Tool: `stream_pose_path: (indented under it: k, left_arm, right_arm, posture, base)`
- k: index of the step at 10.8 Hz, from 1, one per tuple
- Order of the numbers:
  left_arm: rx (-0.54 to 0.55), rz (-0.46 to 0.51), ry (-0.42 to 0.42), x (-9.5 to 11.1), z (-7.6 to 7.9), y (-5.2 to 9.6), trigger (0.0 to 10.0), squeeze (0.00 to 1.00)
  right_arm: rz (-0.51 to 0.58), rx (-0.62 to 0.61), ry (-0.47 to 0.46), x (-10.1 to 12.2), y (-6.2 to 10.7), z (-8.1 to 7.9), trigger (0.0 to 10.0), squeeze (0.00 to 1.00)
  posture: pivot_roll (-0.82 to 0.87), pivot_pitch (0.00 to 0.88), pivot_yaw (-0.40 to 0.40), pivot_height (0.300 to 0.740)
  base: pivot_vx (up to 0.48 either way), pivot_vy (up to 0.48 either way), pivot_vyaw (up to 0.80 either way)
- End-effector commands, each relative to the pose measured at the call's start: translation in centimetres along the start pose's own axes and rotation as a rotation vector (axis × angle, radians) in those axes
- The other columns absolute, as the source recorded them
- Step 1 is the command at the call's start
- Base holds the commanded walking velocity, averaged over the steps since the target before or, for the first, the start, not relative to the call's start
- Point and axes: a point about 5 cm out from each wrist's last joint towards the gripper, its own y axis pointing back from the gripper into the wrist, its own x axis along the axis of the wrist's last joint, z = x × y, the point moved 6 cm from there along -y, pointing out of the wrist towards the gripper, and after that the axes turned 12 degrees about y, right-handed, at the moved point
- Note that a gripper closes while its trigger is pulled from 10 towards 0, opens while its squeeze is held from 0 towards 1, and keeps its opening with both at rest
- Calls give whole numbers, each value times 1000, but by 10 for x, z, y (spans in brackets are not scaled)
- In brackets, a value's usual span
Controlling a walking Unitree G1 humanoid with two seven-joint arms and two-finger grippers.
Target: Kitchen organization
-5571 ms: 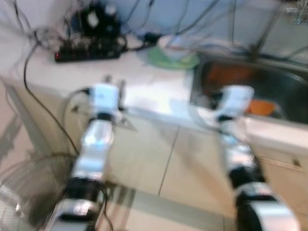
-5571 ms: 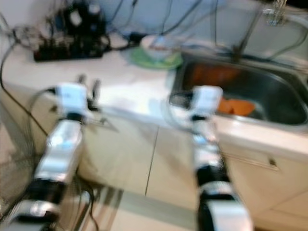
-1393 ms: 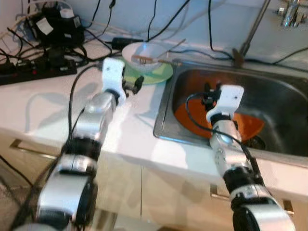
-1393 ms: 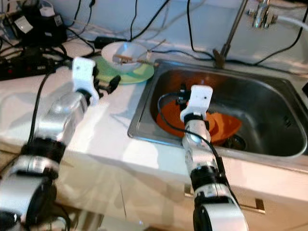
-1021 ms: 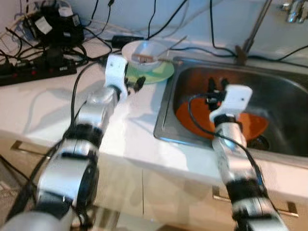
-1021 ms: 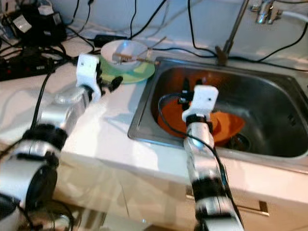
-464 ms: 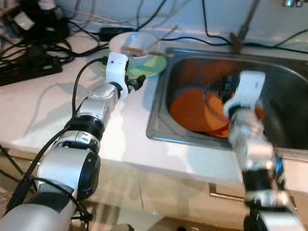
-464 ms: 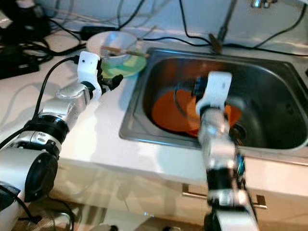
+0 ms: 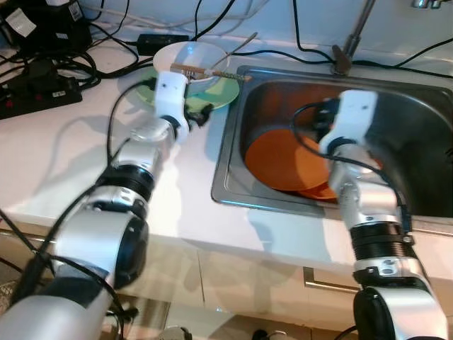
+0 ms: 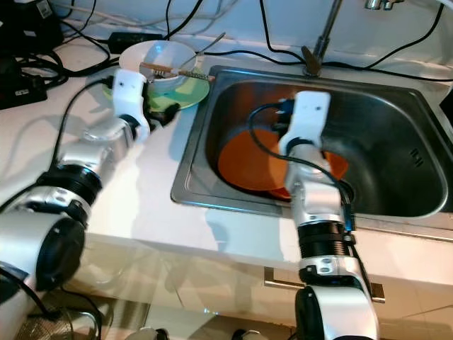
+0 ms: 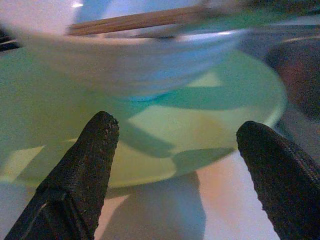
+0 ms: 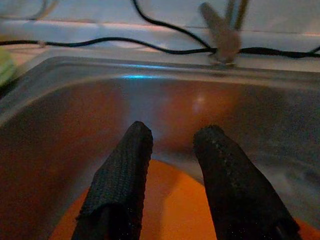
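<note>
Green plate point(image 11: 190, 135) w/ bowl point(image 11: 135, 65) before wide-open left gripper point(image 11: 185, 150); right gripper point(image 12: 172, 165) narrow over orange plate point(image 9: 283, 159).

The left hand point(image 9: 200, 115) reaches the green plate point(image 9: 225, 92); orange plates point(image 9: 283, 159) lie in the sink point(image 9: 233, 142).

A white counter point(image 9: 64, 152) holds a steel sink point(image 10: 396, 120), with tangled black cables point(image 9: 42, 42) against the pale wall and cupboards below.
</note>
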Motion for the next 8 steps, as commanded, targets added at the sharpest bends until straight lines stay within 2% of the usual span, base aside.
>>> stream_pose_path:
  k: [1, 2, 4, 8]
  left_arm:
    - [21, 26, 3, 15, -2, -1, 10000, 0]
    - [81, 30, 31, 23, -14, 0, 10000, 0]
    - [108, -15, 13, 17, -18, 1, 10000, 0]
    - [72, -118, -64, -1, -11, 0, 10000, 0]
  right_arm:
    - [-3, 14, -10, 3, -1, -4, 10000, 0]
    - [-10, 38, -17, 0, 1, -11, 10000, 0]
    - [-15, 41, -18, -4, 5, -13, 10000, 0]
    - [-26, 25, -47, -11, 11, -14, 10000, 0]
  posture:
    - [83, 153, -38, 725]
    - [78, 157, -37, 725]
    - [70, 158, -27, 725]
    - [75, 162, 14, 725]
  base:
    - [0, 0, 0]
    - [0, 0, 0]
    - [0, 0, 0]
    - [0, 0, 0]
